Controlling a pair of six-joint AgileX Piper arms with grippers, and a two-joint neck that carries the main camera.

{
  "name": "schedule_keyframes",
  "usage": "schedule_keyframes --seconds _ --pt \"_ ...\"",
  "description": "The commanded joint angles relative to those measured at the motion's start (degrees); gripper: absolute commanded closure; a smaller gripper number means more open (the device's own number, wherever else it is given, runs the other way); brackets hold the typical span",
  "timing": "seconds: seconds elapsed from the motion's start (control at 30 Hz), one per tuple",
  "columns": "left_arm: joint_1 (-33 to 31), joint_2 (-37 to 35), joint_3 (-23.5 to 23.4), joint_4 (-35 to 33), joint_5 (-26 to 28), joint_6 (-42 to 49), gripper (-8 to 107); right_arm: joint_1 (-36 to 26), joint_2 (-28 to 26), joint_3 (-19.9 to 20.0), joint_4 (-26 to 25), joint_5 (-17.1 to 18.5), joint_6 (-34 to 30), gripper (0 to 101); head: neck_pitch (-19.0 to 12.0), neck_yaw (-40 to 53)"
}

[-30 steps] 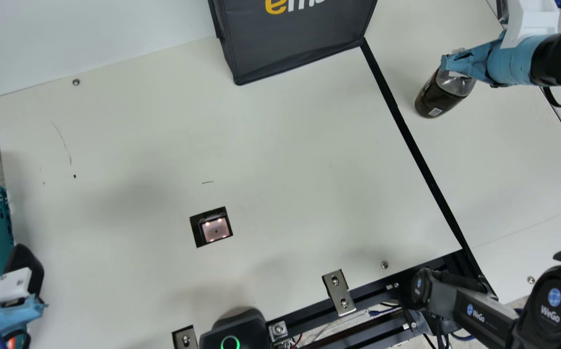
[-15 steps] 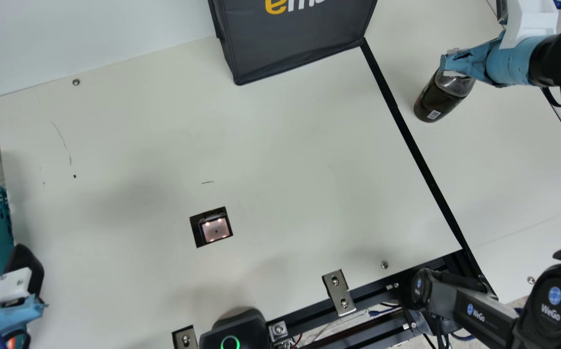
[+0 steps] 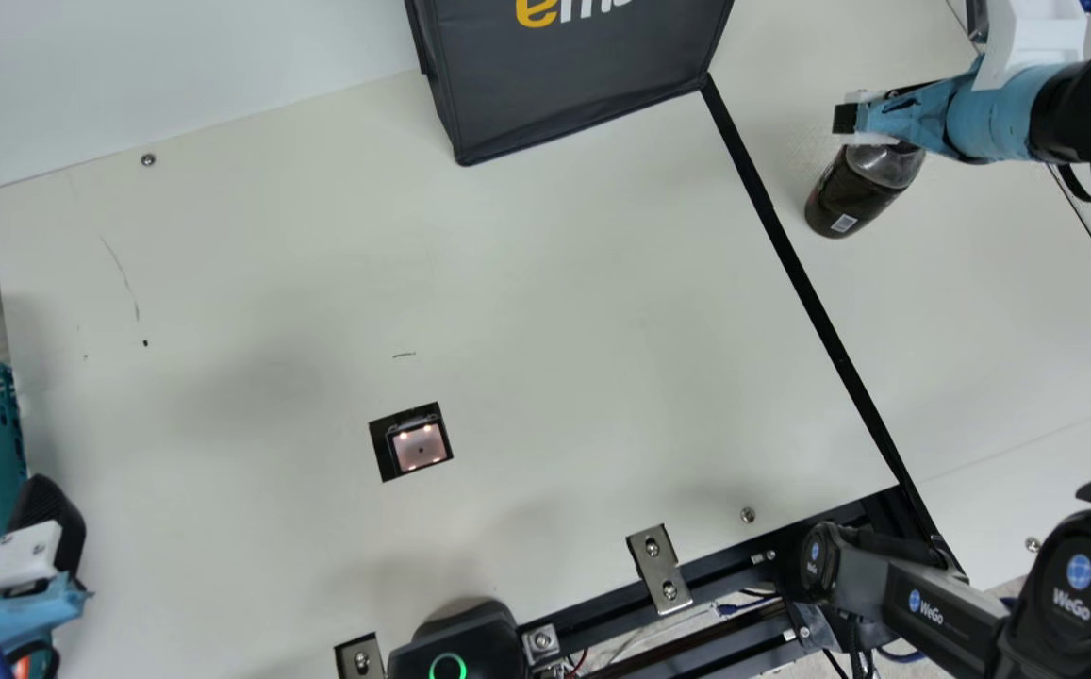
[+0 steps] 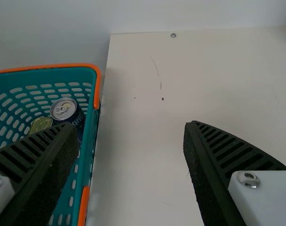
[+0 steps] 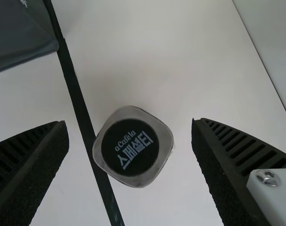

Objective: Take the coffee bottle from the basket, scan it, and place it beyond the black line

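1. Main view: The coffee bottle (image 3: 854,193) is seen on the surface (image 3: 554,283), beyond the black line (image 3: 814,306), between that line and the right edge. It is set nearer the line than the edge, and well apart from the near edge. Its top is partly covered by the right gripper (image 3: 875,118). The left gripper (image 3: 34,556) is held at the surface's left edge, toward the near left corner, just beside the teal basket (image 3: 3,438). A lit scanner (image 3: 419,446) is let into the surface, nearer the near edge than the far one. A dark bag (image 3: 573,75) is placed at the far edge, its near right corner by the black line. A metal bracket (image 3: 658,569) is fixed at the near edge.

2. Left wrist view: The fingers (image 4: 230,160) of the left gripper are spread wide, with nothing held. One is seen over the basket, the other over the surface. Two cans, one silver-topped (image 4: 64,109) and one gold-coloured (image 4: 41,124), are contained in the basket.

3. Right wrist view: The fingers (image 5: 239,165) of the right gripper are parted wide, and nothing is gripped. The bottle's dark round cap is seen from above between them, a gap being left on either side; the bottle is stood upright.
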Motion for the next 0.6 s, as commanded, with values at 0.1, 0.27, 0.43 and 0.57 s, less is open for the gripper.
schedule_keyframes --seconds 0.1,0.27,0.43,0.57 --pt "0.00 0.00 0.00 0.00 0.00 0.00 9 0.77 0.33 -2.72 0.64 0.45 -0.09 10 -1.48 -0.13" --pt "0.00 0.00 0.00 0.00 0.00 0.00 9 2.38 0.79 -6.01 1.34 1.13 0.10 10 -1.48 -0.13" --pt "0.00 0.00 0.00 0.00 0.00 0.00 9 5.00 1.08 -9.36 1.72 2.10 0.96 10 -1.48 -0.13" --pt "0.00 0.00 0.00 0.00 0.00 0.00 9 7.69 1.13 -11.62 1.69 2.86 2.05 10 -1.48 -0.13"
